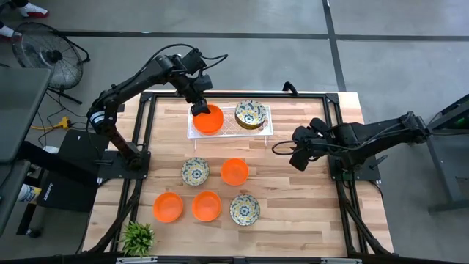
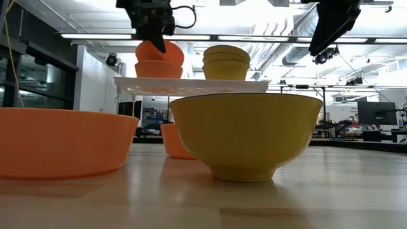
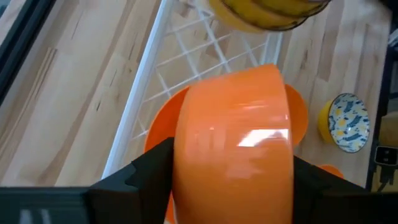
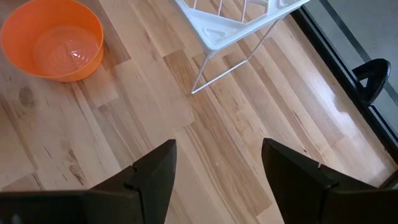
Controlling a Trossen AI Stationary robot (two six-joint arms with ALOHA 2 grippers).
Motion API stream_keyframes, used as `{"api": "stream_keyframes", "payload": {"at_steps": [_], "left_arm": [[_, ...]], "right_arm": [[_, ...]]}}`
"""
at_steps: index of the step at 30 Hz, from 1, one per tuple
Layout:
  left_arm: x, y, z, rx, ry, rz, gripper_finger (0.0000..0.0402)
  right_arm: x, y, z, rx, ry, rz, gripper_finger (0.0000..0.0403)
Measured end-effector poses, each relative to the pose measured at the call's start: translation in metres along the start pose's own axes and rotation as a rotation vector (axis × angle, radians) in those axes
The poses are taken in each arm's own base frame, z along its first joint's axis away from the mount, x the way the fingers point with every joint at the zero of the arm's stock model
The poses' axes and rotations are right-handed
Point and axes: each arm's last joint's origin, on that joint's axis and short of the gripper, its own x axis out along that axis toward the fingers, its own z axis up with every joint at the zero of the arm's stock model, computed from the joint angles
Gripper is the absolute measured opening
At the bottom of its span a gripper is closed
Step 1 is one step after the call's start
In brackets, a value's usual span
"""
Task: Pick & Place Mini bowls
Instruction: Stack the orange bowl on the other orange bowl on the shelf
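Note:
My left gripper (image 1: 199,108) is over the left end of the white lattice tray (image 1: 262,132), opening around an orange-red mini bowl (image 3: 233,143). A second orange-red bowl (image 2: 158,70) sits on the tray right below it. A stack of patterned bowls (image 1: 250,114) with yellow outsides stands on the tray's right end. On the table rest two patterned bowls (image 1: 195,171) (image 1: 244,209) and three orange-red bowls (image 1: 234,171) (image 1: 168,207) (image 1: 207,206). My right gripper (image 4: 217,149) hangs open above bare wood, right of the tray. My left gripper is letting go of the orange-red bowl between its two fingers (image 3: 155,168), which stand on either side of its outer wall (image 3: 186,155). The fingers come from above, pointing down. The bowl is tilted (image 2: 159,54) over the orange-red bowl on the tray; whether the two touch I cannot tell.
The tray stands on thin wire legs (image 4: 230,62) near the table's far edge. A small green plant (image 1: 137,236) sits at the near left corner. Black frame rails (image 1: 143,139) run along the table's sides. Bare wood lies between the tray and my right gripper.

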Motion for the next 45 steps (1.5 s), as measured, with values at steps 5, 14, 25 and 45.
{"api": "stream_keyframes", "payload": {"at_steps": [5,14,25,45], "left_arm": [[0.0001,-0.0002,0.0008,0.003,-0.008,-0.011,0.0224],[-0.0001,-0.0002,0.0008,0.001,-0.012,-0.029,0.0225],[-0.0001,-0.0003,0.0004,0.004,-0.009,-0.03,0.0225],[-0.0036,-0.0042,0.0011,0.071,0.036,0.13,0.0225]], "right_arm": [[0.0,0.0,0.0,0.0,0.0,0.0,0.0224],[0.0,0.0002,-0.0002,0.0,0.005,0.006,0.0224],[0.0,0.0005,-0.0004,0.0,0.012,0.015,0.0224],[0.0001,0.0007,-0.0005,-0.013,0.017,0.024,0.0224]]}}
